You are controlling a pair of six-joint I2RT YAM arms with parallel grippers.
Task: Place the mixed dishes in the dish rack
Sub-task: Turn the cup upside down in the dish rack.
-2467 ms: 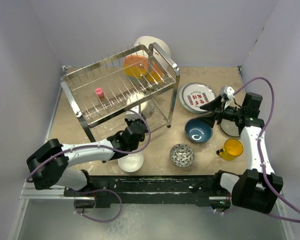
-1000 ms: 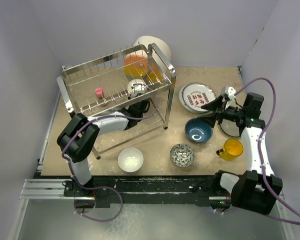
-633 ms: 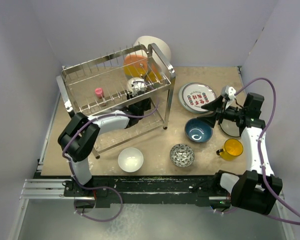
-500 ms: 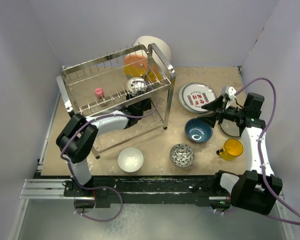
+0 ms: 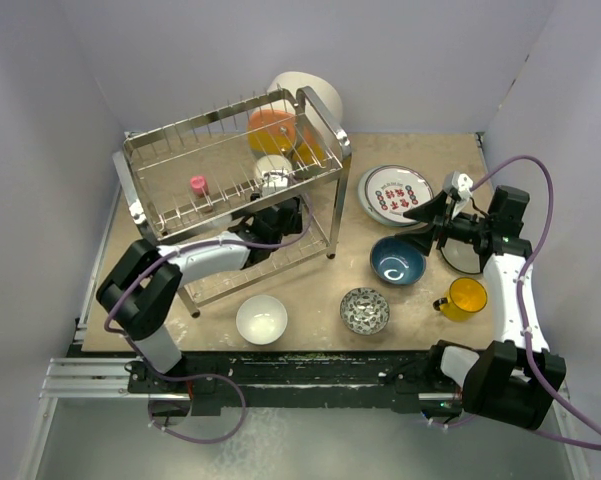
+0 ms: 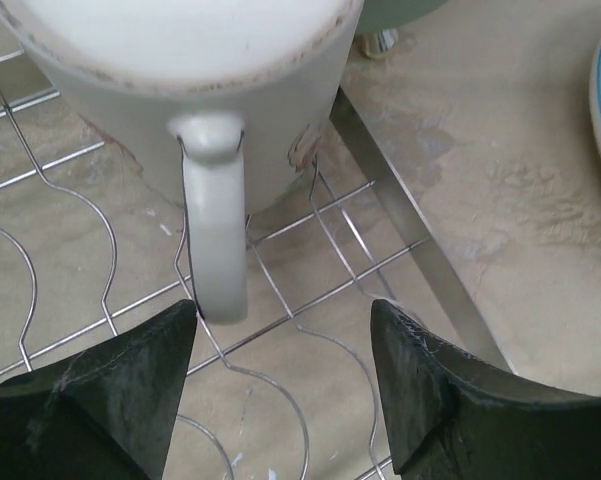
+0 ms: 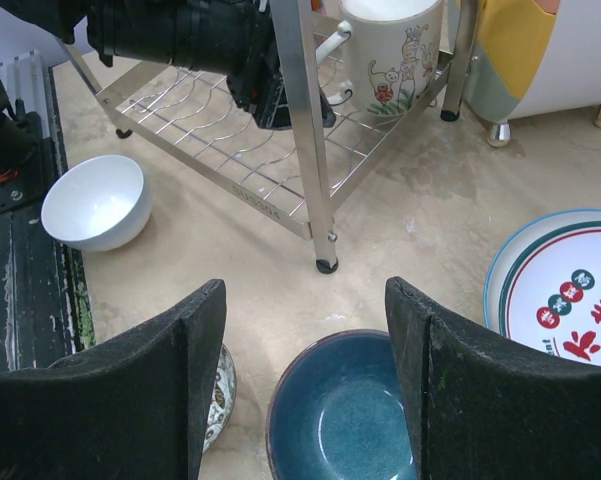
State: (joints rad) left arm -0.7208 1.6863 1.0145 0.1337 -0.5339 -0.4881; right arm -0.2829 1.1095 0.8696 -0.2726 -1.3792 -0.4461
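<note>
The dish rack (image 5: 230,170) of chrome wire stands at the back left. A pale mug (image 6: 200,80) with a cartoon print (image 7: 390,50) stands upright on its lower tier, handle toward my left gripper (image 6: 280,400). That gripper is open just short of the handle, nothing between its fingers. My right gripper (image 7: 305,390) hangs open above the dark blue bowl (image 5: 397,260). On the table lie a white bowl (image 5: 261,319), a small grey-patterned bowl (image 5: 364,310), a yellow cup (image 5: 467,297) and a red-lettered plate (image 5: 394,193). A grey plate (image 5: 458,255) is partly hidden under the right arm.
An orange-and-yellow object and a small pink piece (image 5: 198,185) show through the rack's upper tier. A large white object stands behind the rack. The left arm (image 7: 180,40) reaches in under the upper tier. A rack leg (image 7: 325,262) stands near the blue bowl.
My left gripper has opened and let go of the mug, which now stands on the lower tier. The left elbow swung outward. The right arm has not moved.
</note>
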